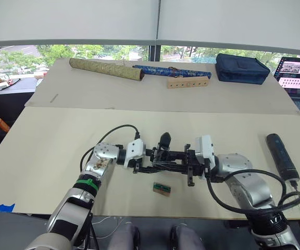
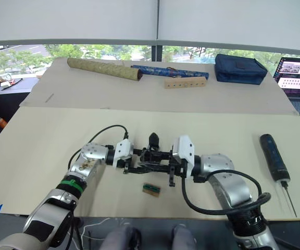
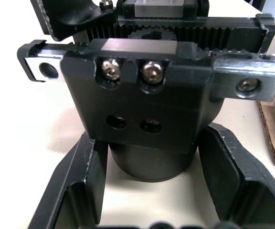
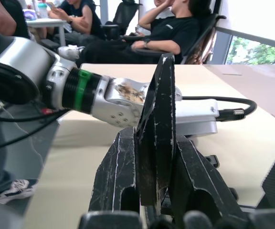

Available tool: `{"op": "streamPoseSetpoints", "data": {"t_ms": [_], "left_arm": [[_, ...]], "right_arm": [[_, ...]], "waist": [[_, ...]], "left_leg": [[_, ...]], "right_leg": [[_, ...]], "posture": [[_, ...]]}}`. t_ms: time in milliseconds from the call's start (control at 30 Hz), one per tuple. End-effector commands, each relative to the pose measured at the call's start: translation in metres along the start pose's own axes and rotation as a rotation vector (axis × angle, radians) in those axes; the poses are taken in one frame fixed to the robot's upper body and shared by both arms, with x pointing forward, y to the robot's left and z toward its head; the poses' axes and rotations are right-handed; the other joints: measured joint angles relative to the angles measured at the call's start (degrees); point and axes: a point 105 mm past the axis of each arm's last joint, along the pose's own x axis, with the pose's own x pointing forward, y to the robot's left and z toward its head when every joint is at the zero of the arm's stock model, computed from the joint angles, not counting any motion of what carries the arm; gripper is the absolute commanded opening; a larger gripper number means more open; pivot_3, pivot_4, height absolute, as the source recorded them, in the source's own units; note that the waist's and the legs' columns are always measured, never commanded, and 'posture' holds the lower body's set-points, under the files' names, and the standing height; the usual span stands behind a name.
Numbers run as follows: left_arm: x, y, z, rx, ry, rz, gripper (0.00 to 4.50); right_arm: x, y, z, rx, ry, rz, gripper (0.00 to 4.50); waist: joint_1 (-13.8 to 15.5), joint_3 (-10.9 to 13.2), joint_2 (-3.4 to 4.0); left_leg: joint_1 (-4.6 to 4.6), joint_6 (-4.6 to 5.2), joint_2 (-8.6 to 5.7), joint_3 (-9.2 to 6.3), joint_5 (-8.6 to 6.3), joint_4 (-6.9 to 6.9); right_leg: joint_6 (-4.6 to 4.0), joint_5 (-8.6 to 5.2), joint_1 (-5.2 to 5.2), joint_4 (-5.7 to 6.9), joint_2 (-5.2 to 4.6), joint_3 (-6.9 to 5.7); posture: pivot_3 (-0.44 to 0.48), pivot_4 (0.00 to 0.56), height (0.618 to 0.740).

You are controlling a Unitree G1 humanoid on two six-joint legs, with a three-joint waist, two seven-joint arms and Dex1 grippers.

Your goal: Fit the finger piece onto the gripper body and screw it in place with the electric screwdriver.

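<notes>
Left wrist view: the small black gripper body (image 3: 152, 102), with its round base and toothed rails, is held between the two black fingers (image 3: 80, 186) of the left pincer (image 1: 142, 165), which is closed on the round base. The right pincer (image 4: 156, 191) is closed on the small black pointed finger piece (image 4: 157, 124), which is kept upright. Both pincers are met tip to tip over the tan table (image 1: 46, 140). The long dark blue-black electric screwdriver (image 1: 282, 155) is laid flat well to the right of the right pincer. A small wooden block with a green top (image 1: 162, 189) is set just beside both pincers.
</notes>
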Motion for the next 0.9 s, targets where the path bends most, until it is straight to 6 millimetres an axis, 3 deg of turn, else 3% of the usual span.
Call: {"op": "streamPoseSetpoints", "data": {"t_ms": [33,900], "left_arm": [[0.004,-0.007,-0.011,-0.031,0.040,-0.011,2.27],[-0.001,-0.015,-0.016,-0.063,0.058,-0.040,2.27]], "right_arm": [[0.004,-0.003,0.005,-0.062,-0.025,0.004,0.44],[-0.002,-0.008,-0.023,-0.004,0.091,-0.039,0.44]], "waist": [[0.01,0.00,0.00],[-0.29,-0.02,0.01]], "left_leg": [[0.00,0.00,0.00,0.00,0.00,0.00],[0.03,-0.01,0.02,0.02,0.00,0.01]], "right_leg": [[0.00,0.00,0.01,0.00,0.00,0.00],[0.01,0.00,0.01,0.01,0.00,0.00]], "posture": [[0.000,0.150,0.740],[0.000,0.150,0.740]]}}
